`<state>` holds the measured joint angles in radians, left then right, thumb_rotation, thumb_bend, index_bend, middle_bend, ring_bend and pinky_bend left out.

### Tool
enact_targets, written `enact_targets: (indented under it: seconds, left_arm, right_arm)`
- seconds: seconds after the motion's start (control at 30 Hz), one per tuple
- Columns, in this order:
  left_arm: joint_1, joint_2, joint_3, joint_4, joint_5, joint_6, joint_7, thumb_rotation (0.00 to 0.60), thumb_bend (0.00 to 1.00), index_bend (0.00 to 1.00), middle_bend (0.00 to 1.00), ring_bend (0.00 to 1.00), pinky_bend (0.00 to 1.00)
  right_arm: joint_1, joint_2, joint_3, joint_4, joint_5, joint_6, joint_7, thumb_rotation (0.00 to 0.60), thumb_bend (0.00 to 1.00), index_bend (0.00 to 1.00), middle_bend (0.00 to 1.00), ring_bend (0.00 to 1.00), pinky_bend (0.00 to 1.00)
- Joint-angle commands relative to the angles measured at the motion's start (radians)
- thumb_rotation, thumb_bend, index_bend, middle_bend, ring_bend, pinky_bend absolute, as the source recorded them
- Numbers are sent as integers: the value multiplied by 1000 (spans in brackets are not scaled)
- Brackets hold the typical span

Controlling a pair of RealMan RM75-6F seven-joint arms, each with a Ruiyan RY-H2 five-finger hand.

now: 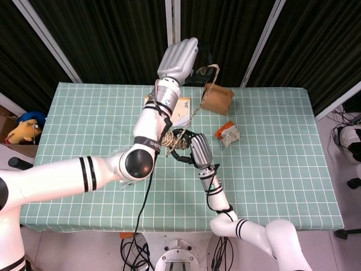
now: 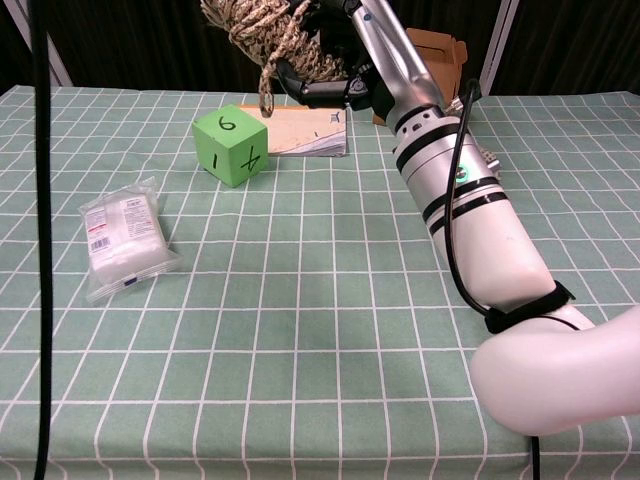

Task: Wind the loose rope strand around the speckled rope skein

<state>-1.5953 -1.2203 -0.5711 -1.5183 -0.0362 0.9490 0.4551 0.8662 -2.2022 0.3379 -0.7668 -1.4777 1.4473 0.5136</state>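
Above the middle of the green checked table, the right hand grips the speckled rope skein, while the left hand, raised near the brown box, holds the loose rope strand stretched taut up from the skein.

tablecloth: green, white grid | cube: bright green | skein: speckled tan

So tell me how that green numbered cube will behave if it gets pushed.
The green cube sits flat on the checked cloth, so it would probably slide rather than roll. Its blocky shape suggests it resists tipping. It looks light, perhaps foam, though that is uncertain.
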Motion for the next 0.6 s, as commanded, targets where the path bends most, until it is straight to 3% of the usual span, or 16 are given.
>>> enact_targets:
  seconds: [0.03, 0.6]
  left_arm:
    - [15, -21, 4, 45, -7, -10, -11, 600, 559, 814, 387, 213, 284]
    - [136, -103, 65, 236, -39, -16, -1, 600, 559, 814, 387, 213, 284]
  right_arm:
    - [-13, 8, -21, -21, -26, 32, 13, 600, 580, 812, 545, 556, 768]
    - [-151, 97, -71, -192, -60, 157, 48, 600, 580, 818, 545, 556, 768]
